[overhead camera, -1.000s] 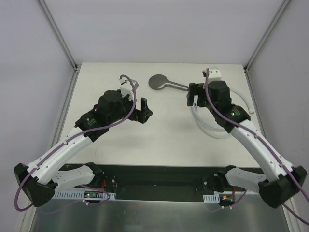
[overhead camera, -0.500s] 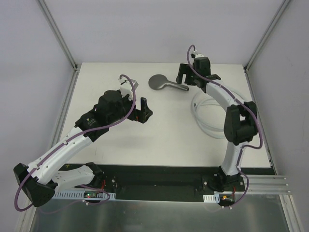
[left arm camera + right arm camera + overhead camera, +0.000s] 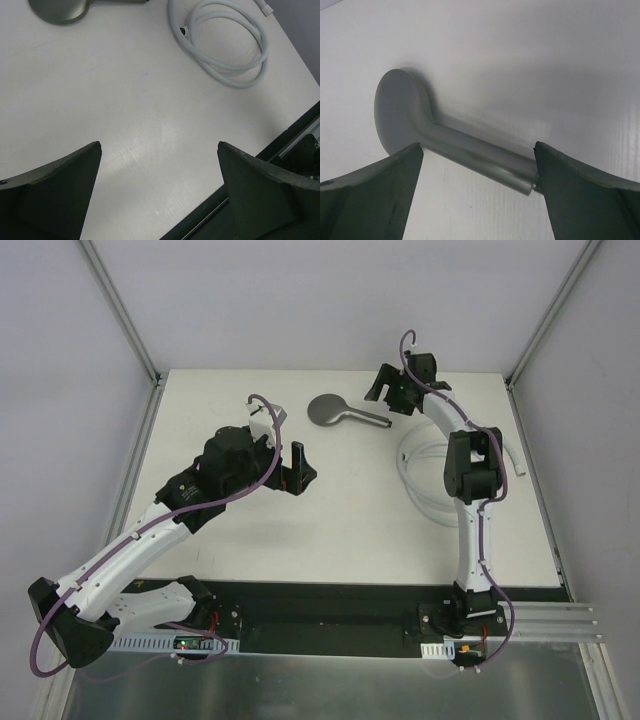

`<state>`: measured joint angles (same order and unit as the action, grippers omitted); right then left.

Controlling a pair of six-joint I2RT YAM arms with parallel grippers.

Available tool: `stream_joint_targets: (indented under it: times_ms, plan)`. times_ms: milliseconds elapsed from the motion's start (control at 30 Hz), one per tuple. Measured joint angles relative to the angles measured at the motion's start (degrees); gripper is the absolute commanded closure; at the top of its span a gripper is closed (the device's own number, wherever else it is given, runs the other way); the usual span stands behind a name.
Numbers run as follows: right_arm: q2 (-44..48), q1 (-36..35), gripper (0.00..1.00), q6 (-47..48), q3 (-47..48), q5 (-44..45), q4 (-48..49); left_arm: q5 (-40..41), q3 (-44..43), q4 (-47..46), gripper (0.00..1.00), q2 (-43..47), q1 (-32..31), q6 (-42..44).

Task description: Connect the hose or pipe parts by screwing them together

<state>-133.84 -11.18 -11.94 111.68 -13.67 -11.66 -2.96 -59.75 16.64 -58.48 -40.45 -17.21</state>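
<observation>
Over the last second the right arm has swung away from the pale grey-white coiled flexible hose [image 3: 235,80] and stretched toward the far side of the white table [image 3: 350,530]. The right gripper [image 3: 393,395] now hangs just above the handle end of the dark grey shower head with its round flat face and straight handle [image 3: 340,412]. Its jaws are spread wide with nothing between them, and in the right wrist view they straddle the handle without touching it. We read this as the approach to a first pick-up. Nothing is joined yet, so the task is at its beginning.

The left arm has not moved. The left gripper [image 3: 298,470] hovers over bare table near the middle, also spread wide and empty.

The shower head lies flat at the far centre of the table, its disc toward the left and its handle pointing right. The handle is a smooth matt tube, and its open end [image 3: 532,186] shows what looks like a short threaded stub. It rests just under the right-hand jaw. We cannot tell whether the face is turned up or down.

The hose lies in a loose loop on the right side of the table, near the shower head but apart from it. One small end fitting [image 3: 185,31] rests at the edge of the loop nearest the shower head, and the other [image 3: 267,10] lies outside it.
</observation>
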Motion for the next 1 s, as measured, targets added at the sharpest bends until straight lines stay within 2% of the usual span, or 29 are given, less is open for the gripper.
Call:
stream_joint_targets:
  times_ms: [200,300,433,700,800,833,900,933,1000]
  plan:
    - [-10.14,-0.63,0.04,1.05,18.18,-3.19,-11.34,0.02,0.00,0.00,0.01,0.00,0.00,0.00]
    - [-12.70,-1.16,0.03,1.92,23.30,-5.03,-16.31,0.00,0.00,0.00,0.01,-0.07,0.00,0.00]
    - [-13.33,-1.84,0.00,3.23,24.98,-6.99,-21.84,-0.02,0.00,0.02,0.01,-0.50,0.00,0.00]
    - [-13.25,-4.22,0.19,8.81,23.21,-7.15,-29.05,0.00,0.00,0.00,0.01,-0.52,0.00,0.02]
    - [-10.64,-6.36,0.30,12.07,19.26,-4.33,-29.46,0.00,0.00,0.00,0.01,-0.52,0.00,0.02]
    - [-9.66,-7.34,0.39,13.18,17.53,-3.06,-29.79,0.00,0.00,0.00,0.01,-0.52,0.00,0.02]
    - [-7.61,-9.44,0.46,15.21,14.05,-0.04,-29.42,0.02,0.00,0.00,0.01,-0.52,0.00,0.02]
    - [-6.60,-10.51,0.54,16.00,12.20,1.38,-29.35,0.04,0.00,0.00,0.02,-0.52,0.00,0.02]
    - [-4.46,-12.72,0.63,17.51,8.37,4.37,-28.59,0.07,0.00,0.00,0.02,-0.55,0.00,0.02]
